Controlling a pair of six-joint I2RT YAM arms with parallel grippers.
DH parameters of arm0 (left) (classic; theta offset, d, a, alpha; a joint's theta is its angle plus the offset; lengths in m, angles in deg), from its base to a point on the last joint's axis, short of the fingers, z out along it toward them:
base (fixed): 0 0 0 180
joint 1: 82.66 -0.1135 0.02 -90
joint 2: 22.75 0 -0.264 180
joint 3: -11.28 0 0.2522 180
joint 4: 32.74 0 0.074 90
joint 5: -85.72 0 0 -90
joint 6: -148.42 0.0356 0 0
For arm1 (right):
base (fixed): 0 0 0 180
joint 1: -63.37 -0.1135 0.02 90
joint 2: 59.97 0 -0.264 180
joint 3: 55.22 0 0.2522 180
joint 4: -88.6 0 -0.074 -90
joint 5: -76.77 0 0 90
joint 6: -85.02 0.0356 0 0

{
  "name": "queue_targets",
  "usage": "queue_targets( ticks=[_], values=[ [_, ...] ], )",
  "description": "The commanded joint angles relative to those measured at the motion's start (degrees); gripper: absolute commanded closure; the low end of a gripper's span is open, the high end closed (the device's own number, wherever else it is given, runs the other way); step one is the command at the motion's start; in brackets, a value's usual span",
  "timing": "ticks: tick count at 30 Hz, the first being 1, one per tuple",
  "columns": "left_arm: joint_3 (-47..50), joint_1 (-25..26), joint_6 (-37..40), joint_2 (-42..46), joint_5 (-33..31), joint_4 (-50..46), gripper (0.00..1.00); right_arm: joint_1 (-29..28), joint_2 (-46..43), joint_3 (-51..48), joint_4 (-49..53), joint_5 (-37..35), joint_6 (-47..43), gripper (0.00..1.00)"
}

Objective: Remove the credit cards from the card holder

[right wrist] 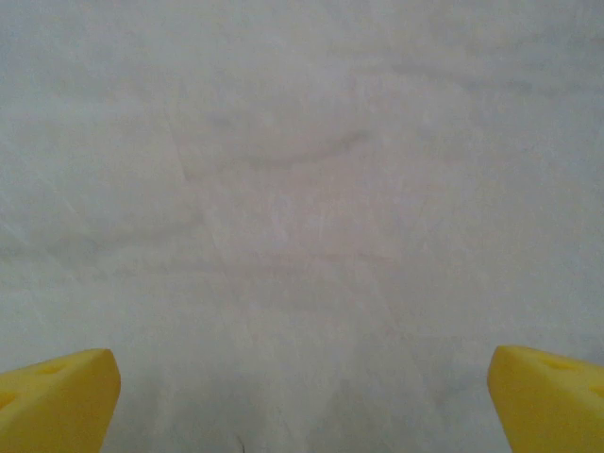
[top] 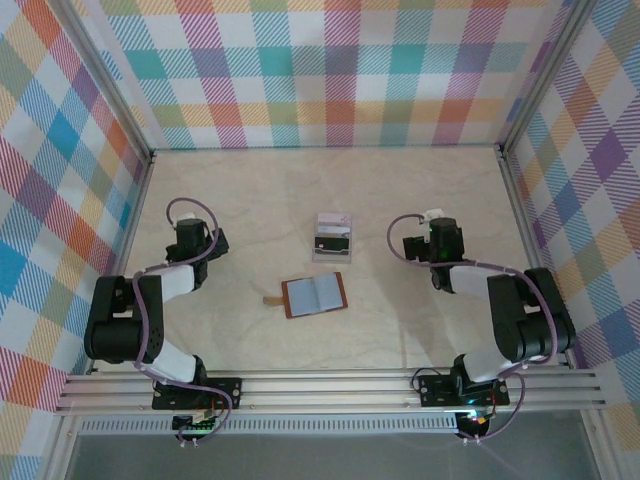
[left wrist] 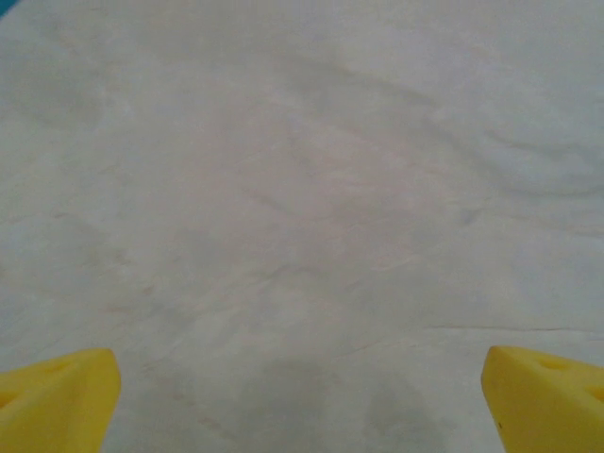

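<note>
A small, flat, brown leather folding card holder (top: 315,295) lies open near the middle of the pale marbled tabletop (top: 240,200). Its grey lining faces up and its small tan snap tab (top: 270,299) sticks out to the left. Whether its slots hold anything is too small to tell. Just beyond it, not touching, a clear square plastic tray (top: 333,259) holds a few thin rectangular credit cards (top: 335,238), dark and whitish. The left gripper (left wrist: 300,401) hangs over bare tabletop well left of the card holder, its yellow jaws spread wide with nothing between them. The right gripper (right wrist: 302,401) hangs over bare tabletop right of the tray, jaws likewise spread wide and empty
</note>
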Motion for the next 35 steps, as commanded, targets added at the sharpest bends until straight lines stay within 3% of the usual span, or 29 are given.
queue_targets(
  ticks=[1, 4, 11, 14, 20, 35],
  values=[
    [2.2, -0.5, 2.5, 1.1, 6.3, 9.3, 0.02, 4.6, -1.1, -2.9, -12.9, 9.6, 4.8, 0.00],
    [6.9, -0.5, 3.5, 3.1, 8.5, 16.4, 0.00, 8.1, -0.6, -4.3, -15.4, 15.5, 7.0, 0.00],
    [7.9, 0.4, 6.4, 2.2, 12.3, 19.2, 0.01, 9.3, 1.4, -7.1, -21.8, 17.3, 7.7, 0.00],
    [9.4, 3.6, 10.2, -2.9, 12.0, 27.4, 0.00, 9.3, 1.5, -7.2, -22.4, 17.2, 7.7, 0.00],
    [9.2, 5.7, 11.3, -2.3, 7.5, 25.6, 0.00, 9.3, 1.3, -7.2, -22.2, 17.2, 7.6, 0.00],
    [9.4, 5.5, 11.0, -2.0, 8.1, 25.5, 0.00, 9.3, 1.4, -7.1, -22.1, 17.4, 7.6, 0.00]
  ],
)
